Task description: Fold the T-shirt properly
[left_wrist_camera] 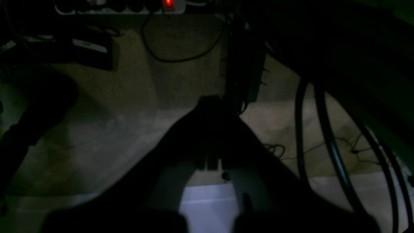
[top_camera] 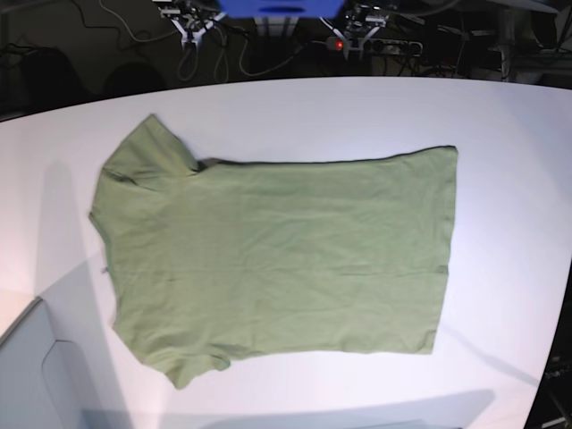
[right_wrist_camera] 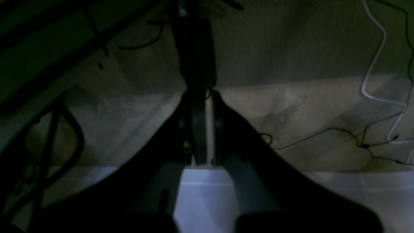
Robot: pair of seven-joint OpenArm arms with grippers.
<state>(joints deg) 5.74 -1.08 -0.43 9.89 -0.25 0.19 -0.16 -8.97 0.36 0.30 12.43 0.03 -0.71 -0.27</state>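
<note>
The olive-green T-shirt [top_camera: 277,255] lies spread flat on the white table [top_camera: 500,116], seen only in the base view. Its neck end and both short sleeves point left and its hem points right. Both grippers show small at the top of the base view. In the dim left wrist view my left gripper [left_wrist_camera: 212,100] is shut on nothing, with only carpet and a strip of table edge [left_wrist_camera: 207,204] under it. In the right wrist view my right gripper [right_wrist_camera: 200,94] is likewise shut and empty, also over the table edge [right_wrist_camera: 203,191]. Neither wrist view shows the shirt.
Beyond the table's far edge are a power strip with a red light [top_camera: 339,43], cables and a blue box [top_camera: 281,7]. Both wrist views show carpet with loose cables [right_wrist_camera: 375,81] and dark frame tubes [left_wrist_camera: 326,136]. A grey panel [top_camera: 27,375] sits at the base view's lower left.
</note>
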